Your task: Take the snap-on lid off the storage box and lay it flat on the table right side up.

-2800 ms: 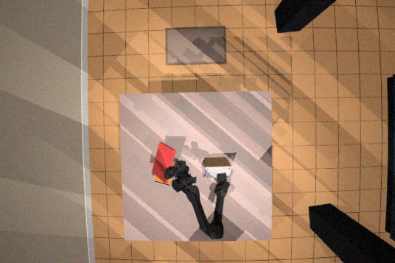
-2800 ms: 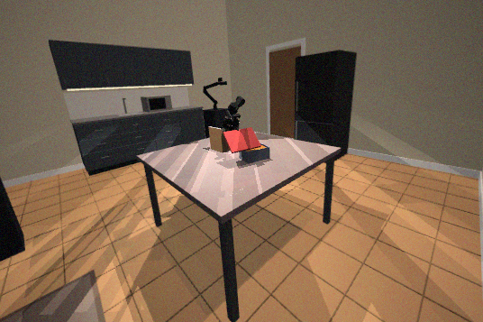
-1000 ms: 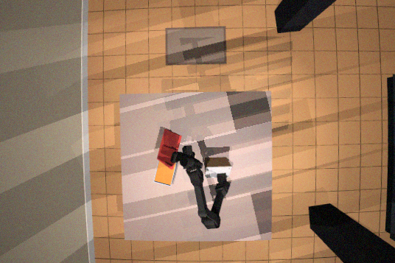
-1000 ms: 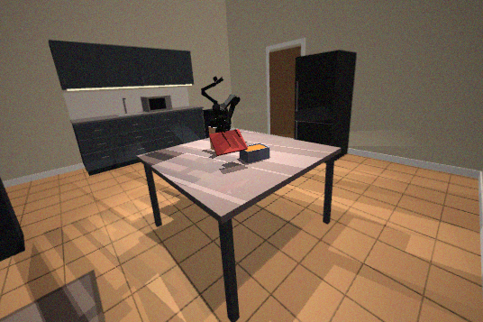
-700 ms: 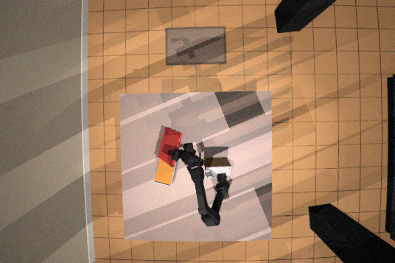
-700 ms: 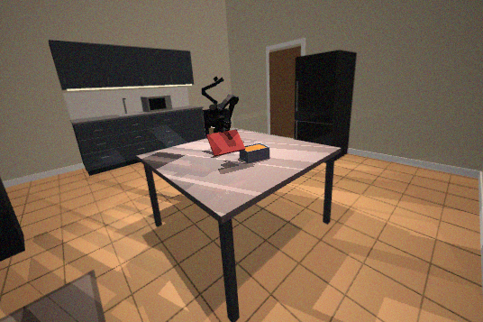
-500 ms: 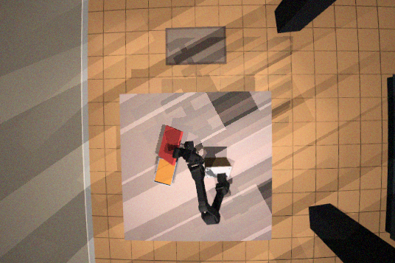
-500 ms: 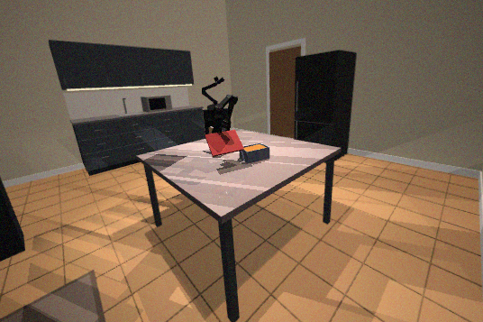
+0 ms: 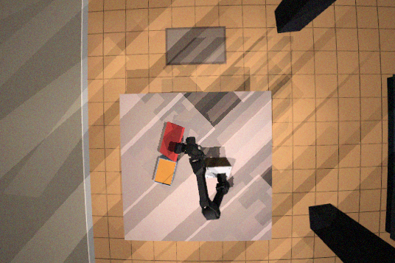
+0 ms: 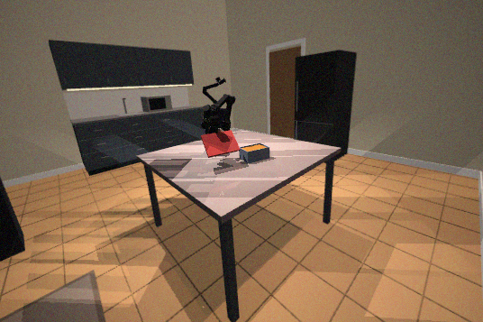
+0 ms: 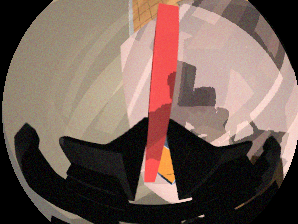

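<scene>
The red lid (image 9: 173, 135) is off the storage box (image 9: 165, 172) and up in the air, tilted, with its far edge higher than its near edge in the exterior view (image 10: 219, 142). From above it lies beyond the box's far end, overlapping it only at one corner; its shadow falls on the bench (image 9: 243, 121) beneath. The hand (image 9: 173, 146) grips the lid at the edge nearest the arm, its fingers narrowed onto the thin rim and stopped there by the lid's thickness. In the wrist view the lid (image 11: 161, 90) shows edge-on as a long red strip running up from between the two dark fingers, which press on it from either side.

The box sits open on the bench, its orange inside showing within blue-grey walls (image 10: 255, 152), just beside the lifted lid and apart from the hand. In the wrist view a sliver of orange shows low between the fingers, right of the strip.

The black arm (image 9: 200, 180) reaches across from its base near the bench's middle, past a white block (image 9: 218, 170). The bench stands on dark legs on a tiled floor (image 10: 383, 239), with kitchen cabinets (image 10: 135, 135) and a dark fridge (image 10: 322, 95) behind.
</scene>
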`<state>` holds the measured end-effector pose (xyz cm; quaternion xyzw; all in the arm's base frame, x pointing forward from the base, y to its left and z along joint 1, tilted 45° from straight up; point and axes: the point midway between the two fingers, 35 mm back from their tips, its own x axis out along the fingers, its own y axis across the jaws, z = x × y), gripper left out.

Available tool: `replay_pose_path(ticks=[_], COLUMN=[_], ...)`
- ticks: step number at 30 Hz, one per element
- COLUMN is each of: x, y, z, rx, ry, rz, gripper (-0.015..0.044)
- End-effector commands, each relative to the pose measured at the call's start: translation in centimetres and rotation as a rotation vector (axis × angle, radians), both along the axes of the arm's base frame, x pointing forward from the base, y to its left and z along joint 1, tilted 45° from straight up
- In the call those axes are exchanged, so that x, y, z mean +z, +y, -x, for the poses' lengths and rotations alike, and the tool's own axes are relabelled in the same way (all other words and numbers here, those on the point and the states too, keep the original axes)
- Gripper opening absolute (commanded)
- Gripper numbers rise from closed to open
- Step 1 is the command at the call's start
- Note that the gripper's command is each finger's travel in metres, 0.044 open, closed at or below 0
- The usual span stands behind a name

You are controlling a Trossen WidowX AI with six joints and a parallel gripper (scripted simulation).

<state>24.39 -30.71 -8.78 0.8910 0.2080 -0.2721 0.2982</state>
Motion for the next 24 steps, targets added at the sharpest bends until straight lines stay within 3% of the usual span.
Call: replay_pose_path(ticks=[1, 24], x=[-0.1, -1.7], y=[-0.9, -1.3], z=[0.3, 1.1], rx=[-0.001, -0.001], ry=[-0.014, -0.014], rz=[0.017, 0.018], gripper=[0.0, 0.0])
